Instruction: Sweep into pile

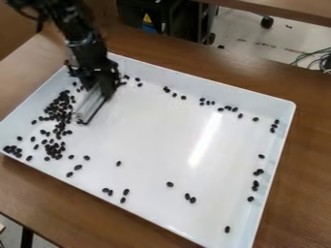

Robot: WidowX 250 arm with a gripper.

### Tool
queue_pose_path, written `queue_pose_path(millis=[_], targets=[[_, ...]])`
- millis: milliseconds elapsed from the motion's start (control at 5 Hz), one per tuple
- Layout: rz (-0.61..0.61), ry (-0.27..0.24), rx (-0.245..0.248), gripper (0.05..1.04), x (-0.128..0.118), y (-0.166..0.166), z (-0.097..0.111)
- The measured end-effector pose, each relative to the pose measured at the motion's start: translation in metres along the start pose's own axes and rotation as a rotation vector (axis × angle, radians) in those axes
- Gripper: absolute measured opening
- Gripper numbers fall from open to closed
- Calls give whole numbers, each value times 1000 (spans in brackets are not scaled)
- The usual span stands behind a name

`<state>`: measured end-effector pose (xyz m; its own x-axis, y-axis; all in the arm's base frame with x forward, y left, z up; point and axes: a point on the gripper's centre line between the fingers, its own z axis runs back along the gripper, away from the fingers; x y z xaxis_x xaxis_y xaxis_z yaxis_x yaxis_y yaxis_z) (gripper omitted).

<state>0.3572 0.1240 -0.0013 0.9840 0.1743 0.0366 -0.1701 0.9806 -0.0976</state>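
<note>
I'm holding the scraper (92,105) in my closed-up end effector (105,83); pushing hard could be jamming beans (63,105) into the left corner of the tray (152,140).

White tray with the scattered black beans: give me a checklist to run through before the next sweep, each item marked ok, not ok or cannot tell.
1. Pale, flat, straight-edged sweeping tool extends from the black gripper into the tray: ok.
2. Tool gripped firmly: cannot tell.
3. Tool's lower edge touching the tray floor along its full length: cannot tell.
4. Small black oval beans in one pile: not ok; they are thickest toward the picture's left, with others strung along the far and right walls and near the front.
5. White rectangular tray resting on the brown wooden table: ok.
</note>
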Motion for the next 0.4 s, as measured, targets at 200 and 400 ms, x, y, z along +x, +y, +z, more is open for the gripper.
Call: queue_pose_path(millis=[200, 400], targets=[[41, -5, -6, 358, -15, 16, 8], [46, -37, -18, 358, -18, 13, 21]])
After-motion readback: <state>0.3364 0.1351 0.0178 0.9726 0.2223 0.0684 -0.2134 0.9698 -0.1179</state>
